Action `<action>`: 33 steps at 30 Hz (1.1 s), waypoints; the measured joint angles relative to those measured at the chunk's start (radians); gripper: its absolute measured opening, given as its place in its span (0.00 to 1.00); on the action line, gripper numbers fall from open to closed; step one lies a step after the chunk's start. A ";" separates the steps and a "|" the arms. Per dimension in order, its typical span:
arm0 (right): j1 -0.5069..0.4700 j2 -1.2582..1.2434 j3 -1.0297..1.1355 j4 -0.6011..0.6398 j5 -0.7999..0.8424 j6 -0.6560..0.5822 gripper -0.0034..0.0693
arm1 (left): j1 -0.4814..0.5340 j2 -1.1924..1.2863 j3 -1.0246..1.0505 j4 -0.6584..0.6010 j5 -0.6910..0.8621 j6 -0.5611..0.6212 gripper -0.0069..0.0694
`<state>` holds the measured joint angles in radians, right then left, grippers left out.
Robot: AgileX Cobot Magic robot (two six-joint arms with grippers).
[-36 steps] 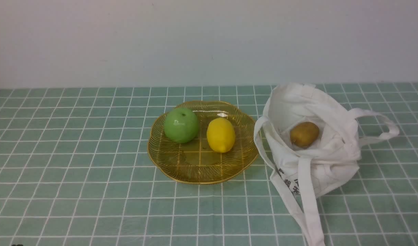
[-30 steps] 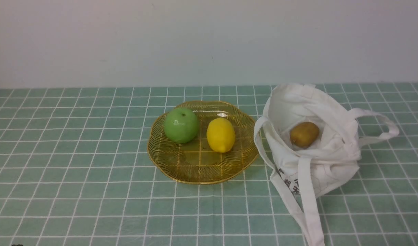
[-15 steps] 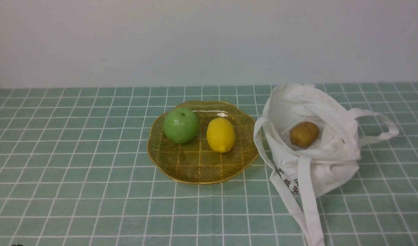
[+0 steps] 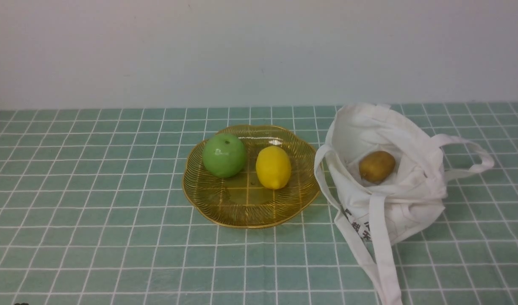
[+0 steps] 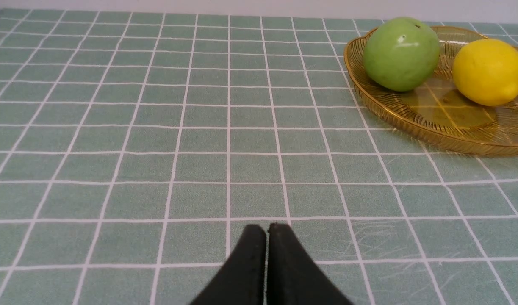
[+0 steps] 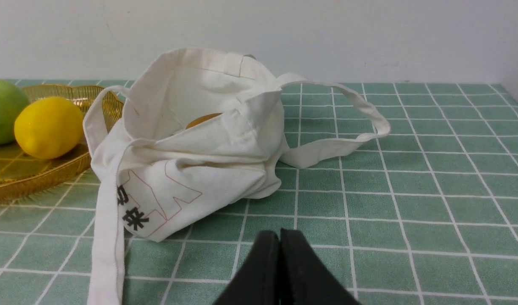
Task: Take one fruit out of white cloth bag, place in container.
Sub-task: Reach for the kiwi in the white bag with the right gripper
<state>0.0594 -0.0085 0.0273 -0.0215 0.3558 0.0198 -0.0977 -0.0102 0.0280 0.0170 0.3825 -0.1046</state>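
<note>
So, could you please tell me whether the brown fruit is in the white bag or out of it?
In: the front view shows the brown fruit lying inside the white bag, seen through its mouth.

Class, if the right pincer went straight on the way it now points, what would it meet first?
Probably the green checked tablecloth, beside the white bag; the right pincer's exact slant is unclear.

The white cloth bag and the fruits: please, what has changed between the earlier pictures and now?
Nothing has visibly changed. The brown fruit is still inside the white cloth bag, and the green apple and the lemon still lie in the amber dish.
</note>
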 joint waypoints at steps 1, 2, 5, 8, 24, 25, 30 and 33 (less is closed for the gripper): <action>0.000 0.000 0.000 -0.011 0.001 -0.001 0.03 | 0.000 0.000 0.000 0.000 0.000 0.000 0.08; 0.000 0.000 0.000 -0.023 0.001 -0.001 0.03 | 0.000 0.000 0.000 0.000 0.000 0.000 0.08; 0.000 0.000 0.000 -0.038 0.002 -0.001 0.03 | 0.000 0.000 0.000 0.000 0.000 0.000 0.08; 0.000 0.000 -0.001 -0.043 0.002 -0.001 0.03 | 0.000 0.000 0.000 0.000 0.000 0.000 0.08; 0.003 0.000 0.002 0.551 -0.136 0.537 0.03 | 0.000 0.000 0.000 0.000 0.000 0.000 0.08; 0.003 0.000 0.002 0.587 -0.139 0.552 0.03 | 0.000 0.000 0.000 0.000 0.000 0.000 0.08; 0.003 0.000 0.002 0.689 -0.184 0.600 0.03 | 0.000 0.000 0.000 0.000 0.000 0.000 0.08; 0.007 0.000 0.002 0.700 -0.227 0.579 0.03 | 0.000 0.000 0.000 0.000 0.000 0.000 0.08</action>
<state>0.0659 -0.0085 0.0297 0.6784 0.1283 0.5989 -0.0977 -0.0102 0.0280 0.0170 0.3825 -0.1046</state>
